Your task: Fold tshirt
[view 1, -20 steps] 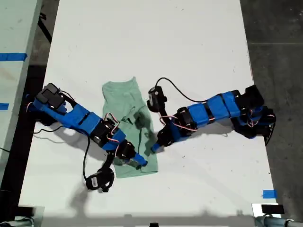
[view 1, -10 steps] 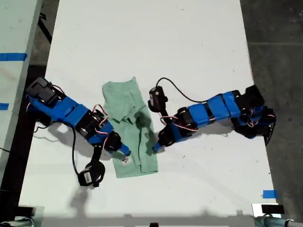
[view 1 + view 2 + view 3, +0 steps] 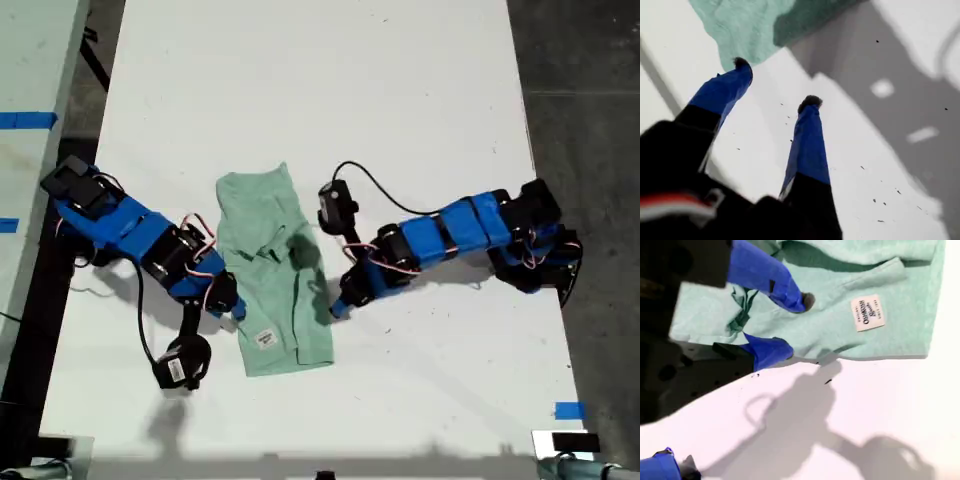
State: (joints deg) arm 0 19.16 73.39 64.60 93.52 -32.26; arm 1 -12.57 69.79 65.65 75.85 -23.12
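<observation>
In the exterior view, the plain pale mint-green short-sleeved t-shirt [image 3: 272, 265] lies folded into a narrow strip in the middle of the white table [image 3: 350, 90]. It runs lengthwise from far to near, and a small white label [image 3: 265, 338] shows close to its near end. My first tool [image 3: 238, 312] comes in from the exterior view's left, with its tip just beside the shirt's left edge. My second tool [image 3: 335, 308] reaches in from the exterior view's right and sits at the shirt's right edge, roughly level with the first. A strip of blue tape [image 3: 568, 410] is stuck near the table's near right corner in this view.

In the first wrist view, my second tool [image 3: 776, 82] has its two blue fingers spread wide over bare table [image 3: 855, 190]. One dark fingertip [image 3: 741, 63] is right at the border of the t-shirt [image 3: 740, 25], but the blur hides whether it touches. Nothing is between the fingers.

In the second wrist view, my first tool [image 3: 797, 325] is partly closed and grips nothing. One fingertip [image 3: 807, 301] is over the t-shirt [image 3: 880, 270]. The other finger [image 3: 770, 350] lies along the cloth's edge where it meets the table [image 3: 890, 405]. The label [image 3: 867, 313] lies flat on the cloth, near the hem.
</observation>
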